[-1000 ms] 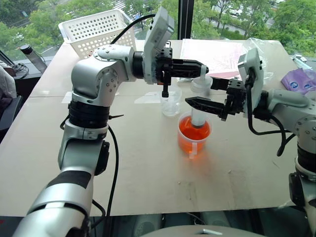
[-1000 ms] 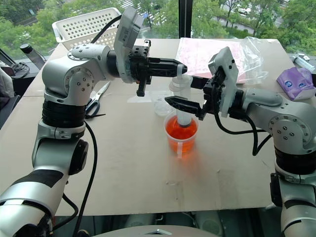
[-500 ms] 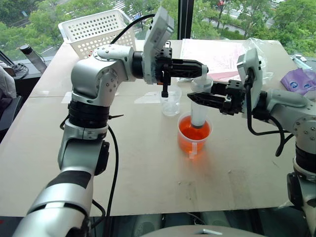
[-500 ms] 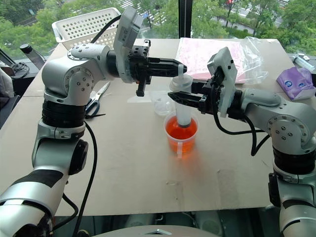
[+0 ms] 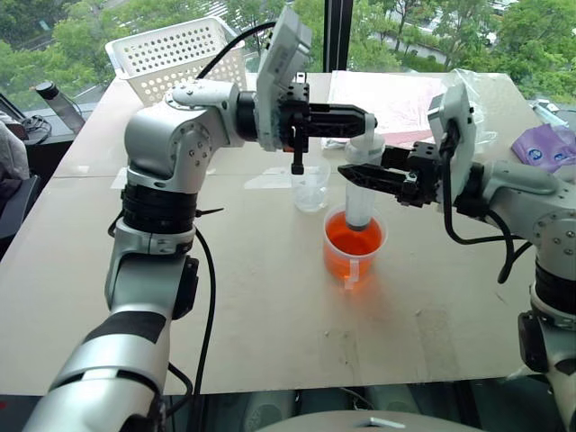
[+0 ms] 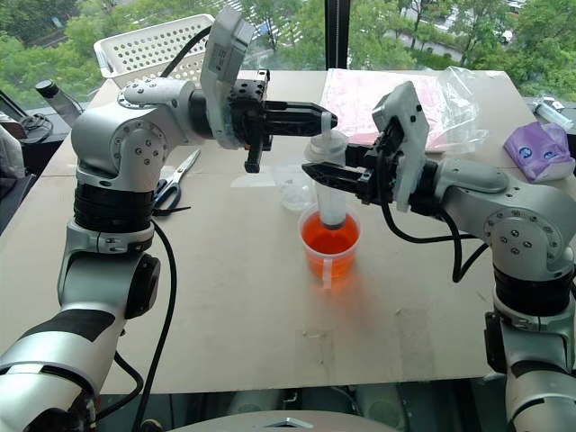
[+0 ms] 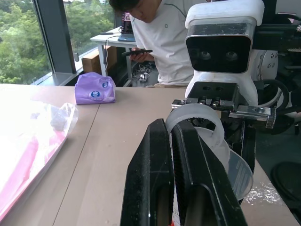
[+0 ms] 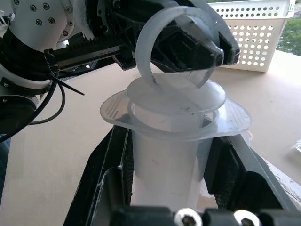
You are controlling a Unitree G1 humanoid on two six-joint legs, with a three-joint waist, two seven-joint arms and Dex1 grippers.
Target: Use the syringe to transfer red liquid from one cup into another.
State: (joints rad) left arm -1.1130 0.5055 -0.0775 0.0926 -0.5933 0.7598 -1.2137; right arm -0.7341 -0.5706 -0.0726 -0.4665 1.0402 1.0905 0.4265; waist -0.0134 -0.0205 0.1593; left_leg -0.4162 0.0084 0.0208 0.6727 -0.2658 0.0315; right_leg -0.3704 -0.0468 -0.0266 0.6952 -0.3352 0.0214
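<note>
Where a second ago stood wide beside the barrel, right gripper [image 5: 360,173] now clamped on the syringe [image 5: 362,193], upright with tip down in the handled cup [image 5: 354,245] of red liquid [image 5: 346,241]. Left gripper [image 5: 367,120] unmoved, pinched shut through the plunger ring. Small clear cup [image 5: 310,187] just behind. Tan table [image 5: 270,306] by windows: white basket [image 5: 175,54], scissors [image 6: 173,183], pink bag [image 5: 396,94], purple pack [image 5: 549,146].

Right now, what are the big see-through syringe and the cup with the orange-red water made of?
The syringe looks like clear, slightly cloudy plastic: the table shows faintly through its barrel, and its flange is thin and glossy. The wide handled cup also seems clear, smooth plastic, since the orange-red liquid shows through its wall.
</note>
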